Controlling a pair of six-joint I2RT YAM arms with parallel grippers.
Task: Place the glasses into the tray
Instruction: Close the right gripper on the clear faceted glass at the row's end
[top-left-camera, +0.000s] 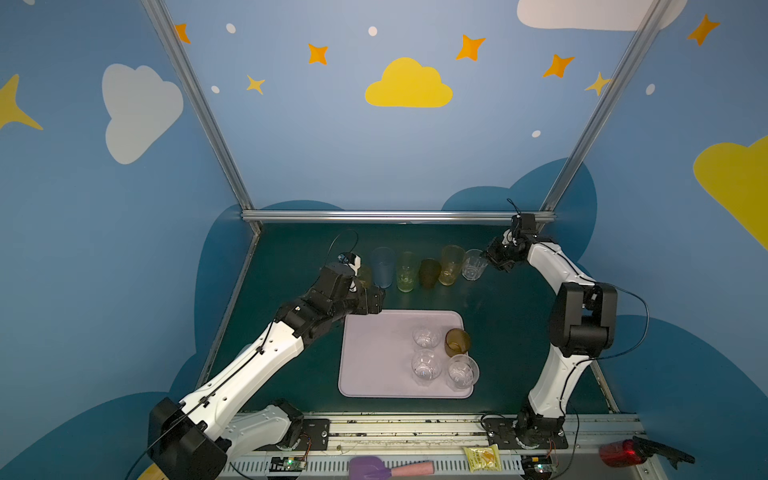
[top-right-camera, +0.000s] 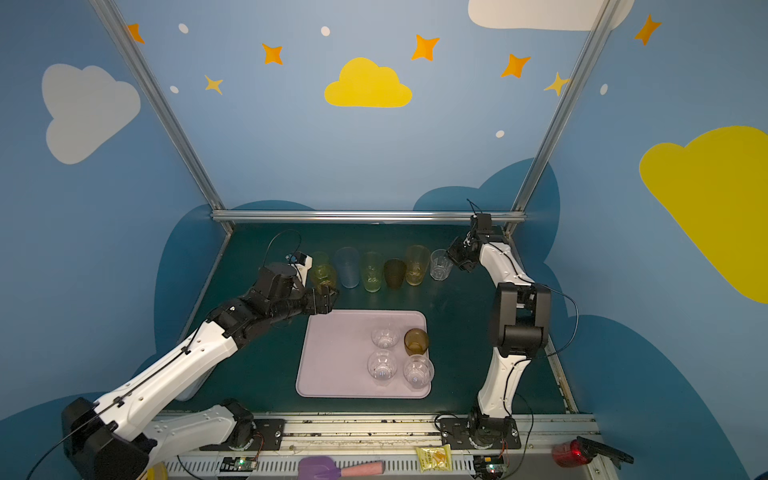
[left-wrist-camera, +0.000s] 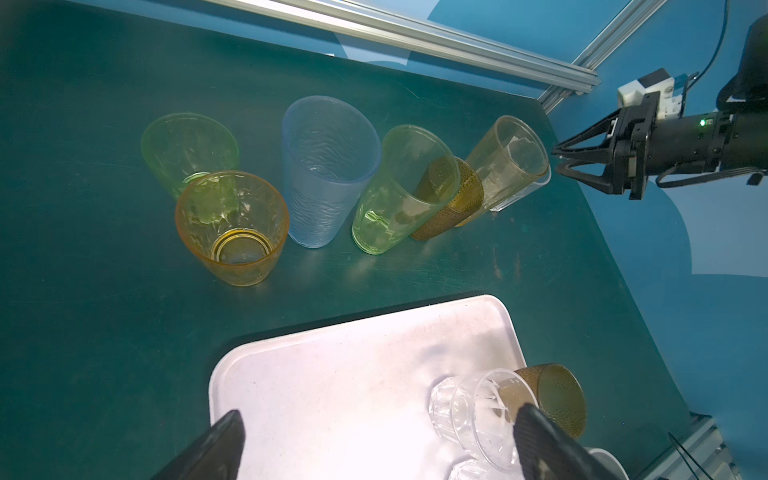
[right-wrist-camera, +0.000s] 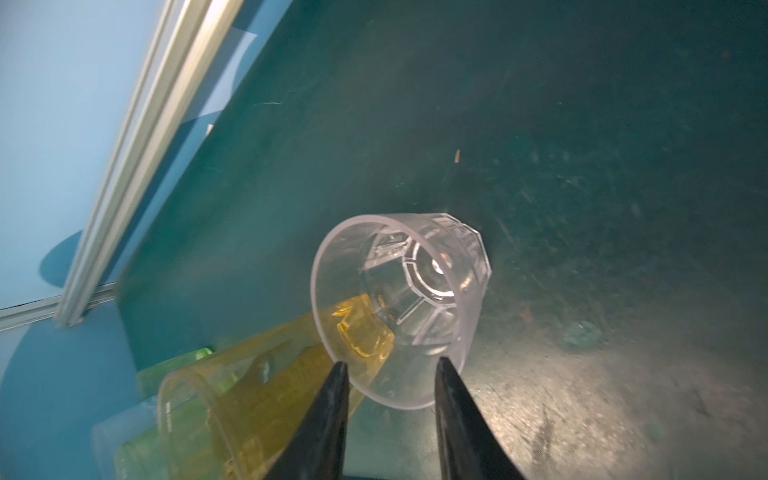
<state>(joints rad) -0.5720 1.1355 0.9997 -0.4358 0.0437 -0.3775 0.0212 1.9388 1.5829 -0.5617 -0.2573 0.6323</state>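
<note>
The clear faceted glass stands upright, mouth up and long axis vertical, at the right end of a row along the back of the green tabletop, upper centre in both top views. Leftward in that row stand the tall yellow glass, short brown glass, tall green glass and tall blue glass, all upright too. The right gripper sits at the clear glass's near rim with its jaws partly apart, the gap narrower than the glass's mouth. Whether the tips touch the rim cannot be told. The tray lies flat at lower centre, long side running left to right. Its right half holds three clear glasses and an amber glass, all mouth up. The left gripper hangs over the tray's far left corner, jaws spread wide, holding nothing.
</note>
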